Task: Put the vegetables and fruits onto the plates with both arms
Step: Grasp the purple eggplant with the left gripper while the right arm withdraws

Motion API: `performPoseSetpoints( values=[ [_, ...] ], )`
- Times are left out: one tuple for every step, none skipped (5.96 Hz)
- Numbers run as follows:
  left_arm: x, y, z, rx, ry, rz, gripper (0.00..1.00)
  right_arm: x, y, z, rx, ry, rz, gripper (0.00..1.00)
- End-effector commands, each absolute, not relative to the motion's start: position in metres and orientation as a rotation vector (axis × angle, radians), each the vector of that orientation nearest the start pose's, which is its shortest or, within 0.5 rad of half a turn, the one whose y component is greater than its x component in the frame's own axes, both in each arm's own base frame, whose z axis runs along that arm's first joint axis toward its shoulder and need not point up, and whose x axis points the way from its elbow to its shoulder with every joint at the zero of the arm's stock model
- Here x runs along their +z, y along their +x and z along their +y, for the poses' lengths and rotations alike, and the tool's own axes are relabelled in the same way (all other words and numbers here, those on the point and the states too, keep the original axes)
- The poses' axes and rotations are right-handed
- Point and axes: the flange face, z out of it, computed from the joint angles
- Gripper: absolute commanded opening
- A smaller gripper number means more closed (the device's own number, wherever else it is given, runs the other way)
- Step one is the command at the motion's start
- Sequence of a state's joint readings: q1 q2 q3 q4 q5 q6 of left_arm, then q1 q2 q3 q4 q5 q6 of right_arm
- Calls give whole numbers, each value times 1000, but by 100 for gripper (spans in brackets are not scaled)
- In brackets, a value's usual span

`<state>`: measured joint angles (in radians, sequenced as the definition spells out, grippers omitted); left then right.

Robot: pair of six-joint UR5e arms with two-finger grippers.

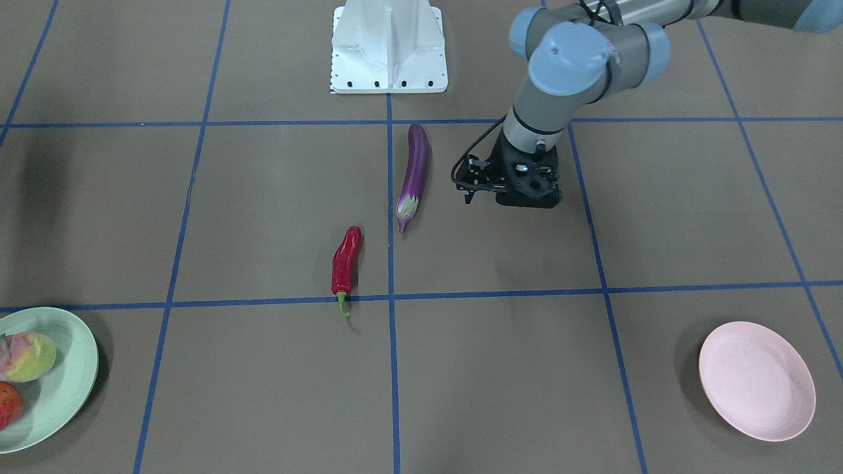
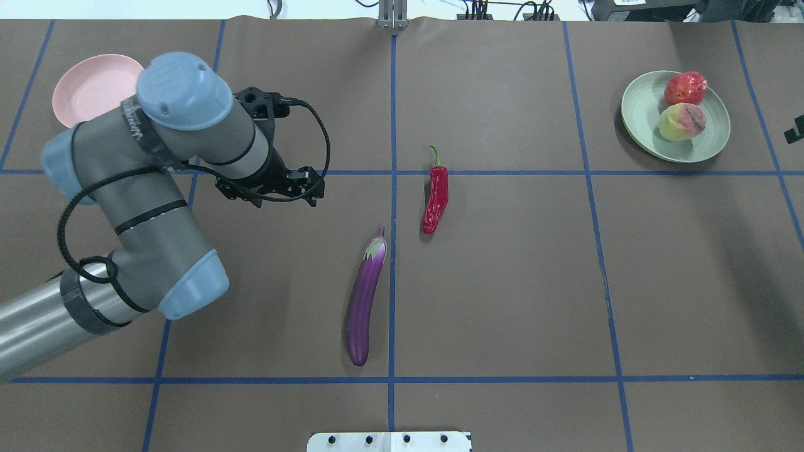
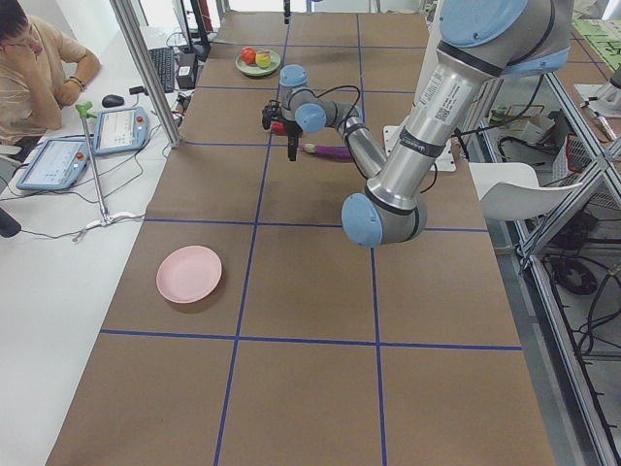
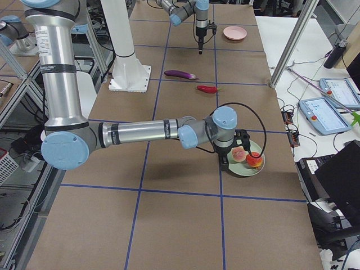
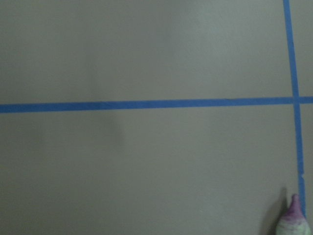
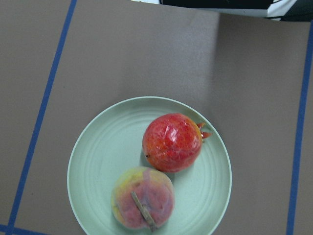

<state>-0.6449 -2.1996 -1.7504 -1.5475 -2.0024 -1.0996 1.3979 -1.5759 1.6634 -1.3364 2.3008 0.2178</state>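
The purple eggplant (image 1: 415, 174) (image 2: 364, 301) and the red chili (image 1: 345, 260) (image 2: 435, 198) lie on the brown table near its middle. My left gripper (image 1: 527, 196) (image 2: 270, 188) hangs above bare table beside the eggplant. Its fingers are open. Its wrist view shows only the eggplant's tip (image 5: 292, 220). The mint green plate (image 2: 641, 119) (image 6: 98, 156) holds the peach (image 2: 681, 122) (image 6: 143, 198) and the bumpy red fruit (image 2: 686, 88) (image 6: 172, 142). My right gripper (image 4: 225, 165) hovers by that plate; it is open. The pink plate (image 1: 757, 382) (image 2: 88, 88) holds nothing.
The white robot base block (image 1: 388, 46) stands at the table's near-robot edge. Blue tape lines grid the table. A seated person (image 3: 29, 58) and tablets (image 3: 116, 131) are at a side desk beyond the table's far edge.
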Motion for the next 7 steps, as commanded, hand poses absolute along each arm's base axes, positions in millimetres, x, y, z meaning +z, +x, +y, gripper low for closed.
performPoseSetpoints(
  values=[
    [194,540,-436,-10,67,814,100,613,2,-446,-90,146,-736,99],
    [191,577,-433,-17,89,769,100,628,22,-441,-182,145,-716,99],
    [198,591,-422,3,77,753,100,624,22,-444,-191,134,-715,99],
    [195,599,-410,25,74,759,100,623,21,-444,-190,135,-717,99],
    [199,611,-394,49,91,748,100,624,21,-444,-187,132,-717,99],
    [197,619,-382,66,90,753,100,623,21,-443,-185,133,-719,99],
    [195,626,-371,83,85,755,100,623,22,-443,-185,133,-717,99]
  ],
)
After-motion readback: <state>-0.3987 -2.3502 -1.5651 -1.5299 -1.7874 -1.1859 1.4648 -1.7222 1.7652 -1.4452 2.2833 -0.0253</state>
